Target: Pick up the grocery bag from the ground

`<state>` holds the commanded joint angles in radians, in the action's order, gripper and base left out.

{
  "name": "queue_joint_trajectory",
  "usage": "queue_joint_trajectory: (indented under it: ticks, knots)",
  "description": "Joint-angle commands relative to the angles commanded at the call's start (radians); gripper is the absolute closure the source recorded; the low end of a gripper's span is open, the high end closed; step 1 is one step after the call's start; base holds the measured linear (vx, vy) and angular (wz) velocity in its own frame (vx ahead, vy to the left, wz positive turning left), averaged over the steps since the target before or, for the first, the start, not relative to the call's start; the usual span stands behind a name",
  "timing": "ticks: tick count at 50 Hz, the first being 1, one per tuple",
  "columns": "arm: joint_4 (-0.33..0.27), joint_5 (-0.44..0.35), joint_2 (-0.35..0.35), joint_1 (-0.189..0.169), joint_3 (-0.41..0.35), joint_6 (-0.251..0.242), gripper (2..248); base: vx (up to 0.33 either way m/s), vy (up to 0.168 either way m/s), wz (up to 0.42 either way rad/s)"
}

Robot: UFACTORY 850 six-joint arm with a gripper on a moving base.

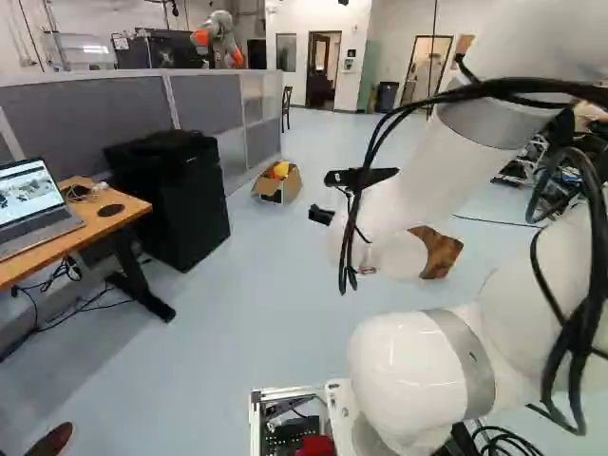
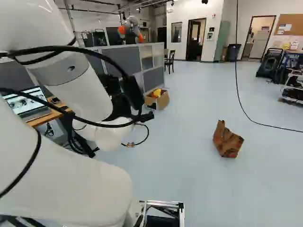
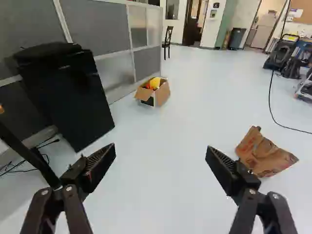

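White arm (image 1: 427, 180) bends fwd over floor (image 1: 256, 332), gripper (image 1: 324, 197) w/ fingers wide apart. R base view shows whole bag (image 2: 227, 140), L one only pt.

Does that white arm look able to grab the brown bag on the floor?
Probably, once it moves over: its gripper is open and nothing seems to block the way, but the bag lies off to one side.

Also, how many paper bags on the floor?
1: brown paper bag, right of the arm in the right base view. The arm may hide others.
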<state>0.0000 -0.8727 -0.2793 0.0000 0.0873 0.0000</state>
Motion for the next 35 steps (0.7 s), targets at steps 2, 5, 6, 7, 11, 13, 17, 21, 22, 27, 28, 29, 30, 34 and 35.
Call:
queue_joint_trajectory:
  ticks: [2, 5, 6, 7, 11, 13, 17, 21, 22, 27, 28, 29, 30, 34, 35]
  knots:
    - [0.0, 0.0, 0.0, 0.0, 0.0, 0.0, 3, 0.0, 0.0, 0.0]
    - [0.0, 0.0, 0.0, 0.0, 0.0, 0.0, 3, 0.0, 0.0, 0.0]
    - [0.0, 0.0, 0.0, 0.0, 0.0, 0.0, 3, 0.0, 0.0, 0.0]
    - [0.0, 0.0, 0.0, 0.0, 0.0, 0.0, 3, 0.0, 0.0, 0.0]
    - [0.0, 0.0, 0.0, 0.0, 0.0, 0.0, 3, 0.0, 0.0, 0.0]
    - [0.0, 0.0, 0.0, 0.0, 0.0, 0.0, 3, 0.0, 0.0, 0.0]
    - [0.0, 0.0, 0.0, 0.0, 0.0, 0.0, 3, 0.0, 0.0, 0.0]
    - [0.0, 0.0, 0.0, 0.0, 0.0, 0.0, 3, 0.0, 0.0, 0.0]
    - [0.0, 0.0, 0.0, 0.0, 0.0, 0.0, 3, 0.0, 0.0, 0.0]
    - [0.0, 0.0, 0.0, 0.0, 0.0, 0.0, 3, 0.0, 0.0, 0.0]
    - [0.0, 0.0, 0.0, 0.0, 0.0, 0.0, 3, 0.0, 0.0, 0.0]
    - [0.0, 0.0, 0.0, 0.0, 0.0, 0.0, 3, 0.0, 0.0, 0.0]
    - [0.0, 0.0, 0.0, 0.0, 0.0, 0.0, 3, 0.0, 0.0, 0.0]
    - [0.0, 0.0, 0.0, 0.0, 0.0, 0.0, 3, 0.0, 0.0, 0.0]
    - [0.0, 0.0, 0.0, 0.0, 0.0, 0.0, 3, 0.0, 0.0, 0.0]
